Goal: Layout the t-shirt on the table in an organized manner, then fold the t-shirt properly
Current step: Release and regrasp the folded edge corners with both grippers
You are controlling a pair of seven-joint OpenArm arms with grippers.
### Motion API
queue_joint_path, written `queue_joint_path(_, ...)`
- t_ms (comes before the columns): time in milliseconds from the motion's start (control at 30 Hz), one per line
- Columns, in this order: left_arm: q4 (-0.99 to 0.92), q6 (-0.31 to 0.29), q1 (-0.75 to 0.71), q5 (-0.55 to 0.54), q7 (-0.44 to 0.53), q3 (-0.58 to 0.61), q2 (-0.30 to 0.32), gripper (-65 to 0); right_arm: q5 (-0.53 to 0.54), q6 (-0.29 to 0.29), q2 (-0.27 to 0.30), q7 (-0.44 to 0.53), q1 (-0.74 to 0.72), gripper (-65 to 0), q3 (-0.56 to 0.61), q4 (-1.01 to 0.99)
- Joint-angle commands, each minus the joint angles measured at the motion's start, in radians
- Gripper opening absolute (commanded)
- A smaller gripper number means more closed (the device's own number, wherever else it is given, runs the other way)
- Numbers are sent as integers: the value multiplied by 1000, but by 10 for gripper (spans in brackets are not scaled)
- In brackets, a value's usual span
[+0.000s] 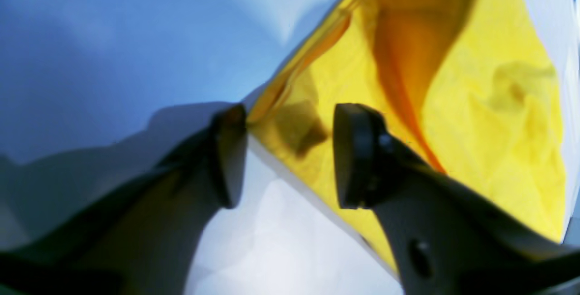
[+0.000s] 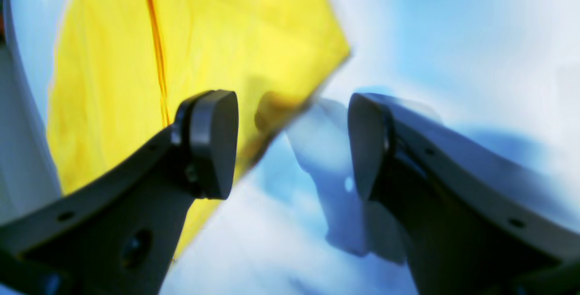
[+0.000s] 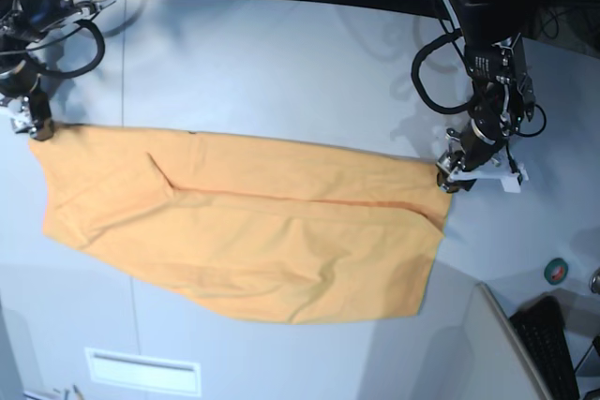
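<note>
The orange-yellow t-shirt [image 3: 253,222] lies across the table [image 3: 281,63] as a long band with a lengthwise crease. My left gripper [image 3: 452,175] is down at its far right corner. In the left wrist view that gripper [image 1: 285,159] stands open, with the t-shirt [image 1: 476,118] corner between the jaws and one finger [image 1: 231,159] against the cloth edge. My right gripper [image 3: 39,128] is at the far left corner. In the right wrist view it [image 2: 292,145] is open too, and the t-shirt [image 2: 226,27] corner reaches into the gap above the table [image 2: 453,36].
A black keyboard [image 3: 553,344] and a small round green and red object [image 3: 556,270] sit at the right edge. Cables [image 3: 66,44] loop from both arms at the back. A white label [image 3: 141,372] is at the front edge.
</note>
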State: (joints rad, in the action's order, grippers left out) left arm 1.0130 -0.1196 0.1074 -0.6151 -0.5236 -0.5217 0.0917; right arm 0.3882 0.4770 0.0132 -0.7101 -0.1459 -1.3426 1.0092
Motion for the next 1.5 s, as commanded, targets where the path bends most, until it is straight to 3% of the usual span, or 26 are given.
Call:
queue_joint_path(0, 4, 11, 1, 7, -25, 2, 6, -378, -33, -24, 3, -12, 1, -254, -2, -22)
queue_joint_path(300, 4, 11, 8, 7, -25, 2, 6, -385, -33, -24, 77, -9, -24, -275, -5, -209)
queue_joint_path(533, 4, 11, 7, 7, -25, 2, 6, -385, -33, -25, 67, -18, -28, -281, -4, -218)
queue_joint_path(667, 4, 13, 7, 7, -25, 2, 6, -385, -33, -25, 67, -113, -27, -282, -10, -207)
queue_joint_path(767, 4, 13, 7, 7, -25, 2, 6, -385, -33, -28, 67, -130, -14, -290, -10, -207)
queue_joint_path(900, 4, 13, 8, 7, -25, 2, 6, -385, -31, -83, 52, -96, -7, -357, -10, -207)
queue_joint_path(1033, 5, 13, 8, 7, -25, 2, 6, -385, -31, -88, 49, -24, -14, -354, -10, -212)
queue_joint_path(1467, 5, 13, 8, 7, -25, 2, 6, -385, -31, -88, 55, -23, -34, -357, -4, -217)
